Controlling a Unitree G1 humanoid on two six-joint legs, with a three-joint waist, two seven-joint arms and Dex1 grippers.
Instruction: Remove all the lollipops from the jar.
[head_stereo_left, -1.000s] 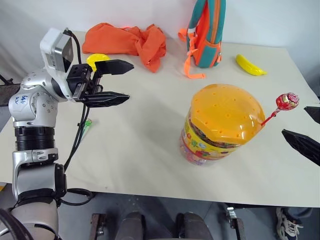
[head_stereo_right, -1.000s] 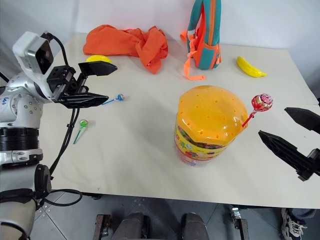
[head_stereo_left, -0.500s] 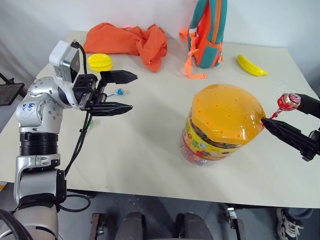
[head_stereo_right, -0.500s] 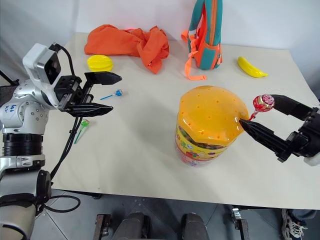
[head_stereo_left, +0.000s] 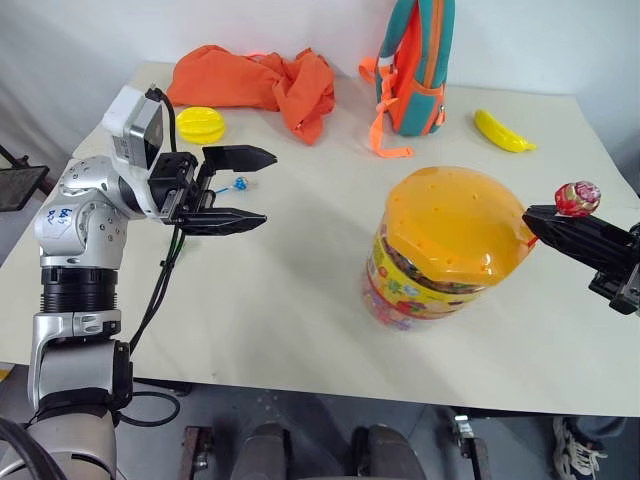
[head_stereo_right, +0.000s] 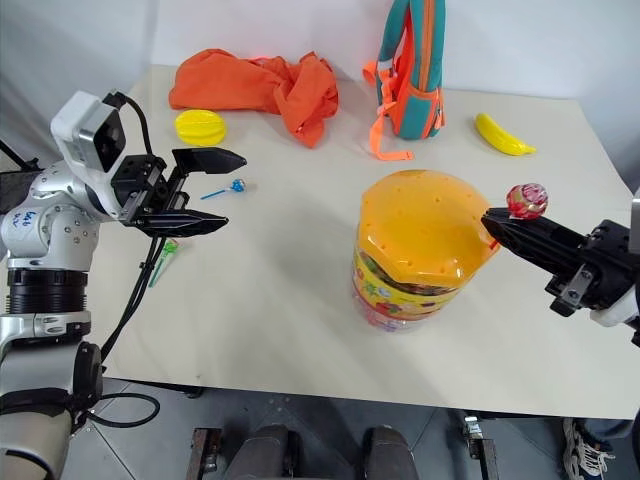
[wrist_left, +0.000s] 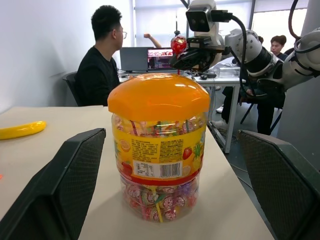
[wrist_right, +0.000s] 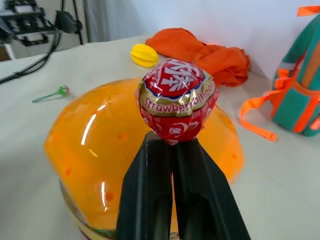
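The jar (head_stereo_left: 448, 250), a clear tub with a yellow label and an orange domed lid, stands on the table's right half. At its right rim a red-wrapped lollipop (head_stereo_left: 577, 198) sticks up, and my right gripper (head_stereo_left: 531, 216) is shut on its stick just under the candy (wrist_right: 176, 100); the stick itself is hidden between the fingers (wrist_right: 150, 190). Two more lollipops lie on the table at the left, one blue-sticked (head_stereo_right: 234, 186) and one green-sticked (head_stereo_right: 164, 250). My left gripper (head_stereo_left: 264, 186) hovers open above them, pointing at the jar (wrist_left: 159, 150), with nothing in it.
A yellow star fruit (head_stereo_left: 201, 124), an orange cloth (head_stereo_left: 255, 80) and a teal-and-orange backpack (head_stereo_left: 412, 65) lie along the far edge, with a banana (head_stereo_left: 500, 130) at the far right. Beyond the table a person (wrist_left: 100, 60) sits at a desk.
My right gripper came in from the right, straddled the lollipop's stick at the jar's rim and shut on it. The left gripper stayed open and kept its place.
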